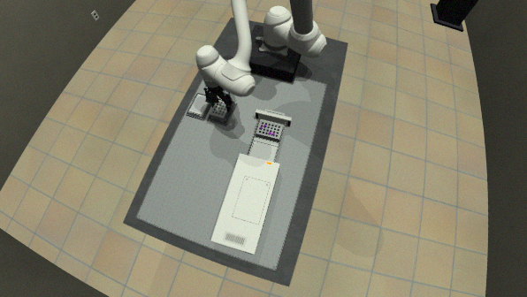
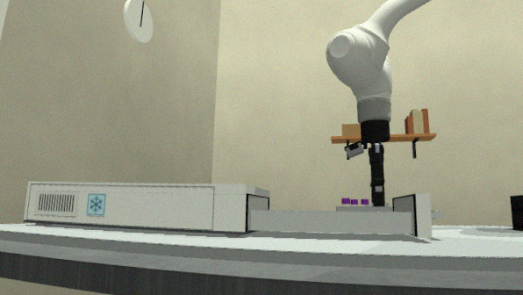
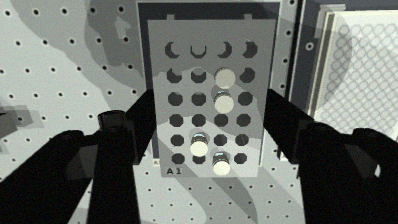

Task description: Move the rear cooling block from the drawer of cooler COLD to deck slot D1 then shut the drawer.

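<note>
My gripper (image 3: 209, 104) is shut on the rear cooling block (image 3: 210, 95), a grey block with rows of bores marked A1. Its tubes (image 3: 224, 102) have white caps and stand upright in their bores. The block hangs inside the dark outline of deck slot D1 (image 3: 145, 30); I cannot tell whether it rests on it. In the top view the gripper (image 1: 217, 103) holds the block (image 1: 217, 113) left of the open drawer (image 1: 265, 141). The front block (image 1: 270, 128) with purple tubes sits in the drawer. COLD (image 1: 246, 201) has its orange lamp (image 1: 268, 163) lit.
Slot D2 (image 1: 197, 106) just left of the block holds a white well plate, which also shows in the wrist view (image 3: 355, 75). The arm's black base (image 1: 274, 62) stands at the back of the deck. The drawer's handle end (image 2: 417, 215) sticks out toward the base.
</note>
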`<state>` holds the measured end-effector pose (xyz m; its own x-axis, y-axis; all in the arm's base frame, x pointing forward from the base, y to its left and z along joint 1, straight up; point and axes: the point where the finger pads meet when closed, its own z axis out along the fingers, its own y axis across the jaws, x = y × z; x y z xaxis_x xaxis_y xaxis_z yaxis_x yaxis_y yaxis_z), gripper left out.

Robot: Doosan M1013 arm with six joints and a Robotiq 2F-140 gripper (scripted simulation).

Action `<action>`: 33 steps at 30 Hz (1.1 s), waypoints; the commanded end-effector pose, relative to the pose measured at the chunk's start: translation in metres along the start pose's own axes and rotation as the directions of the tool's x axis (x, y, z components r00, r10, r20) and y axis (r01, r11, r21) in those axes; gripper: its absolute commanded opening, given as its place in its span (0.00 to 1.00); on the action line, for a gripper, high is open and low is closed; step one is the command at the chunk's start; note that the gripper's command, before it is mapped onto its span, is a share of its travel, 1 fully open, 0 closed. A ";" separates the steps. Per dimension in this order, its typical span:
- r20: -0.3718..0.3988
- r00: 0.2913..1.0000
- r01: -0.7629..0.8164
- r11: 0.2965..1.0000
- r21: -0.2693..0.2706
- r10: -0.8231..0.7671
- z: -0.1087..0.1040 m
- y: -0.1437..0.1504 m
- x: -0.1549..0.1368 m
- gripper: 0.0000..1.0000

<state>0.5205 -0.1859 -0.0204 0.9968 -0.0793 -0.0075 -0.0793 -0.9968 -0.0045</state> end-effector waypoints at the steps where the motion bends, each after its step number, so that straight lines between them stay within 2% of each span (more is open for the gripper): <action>1: -0.001 1.000 0.000 1.000 0.000 0.000 -0.001 0.000 0.001 0.10; 25: -0.001 1.000 0.000 1.000 0.000 0.000 0.000 0.000 0.001 0.10; 33: -0.001 1.000 0.000 1.000 0.000 0.000 0.000 0.000 0.001 0.19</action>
<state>0.5205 -0.1859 -0.0206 0.9968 -0.0793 -0.0074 -0.0793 -0.9968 -0.0045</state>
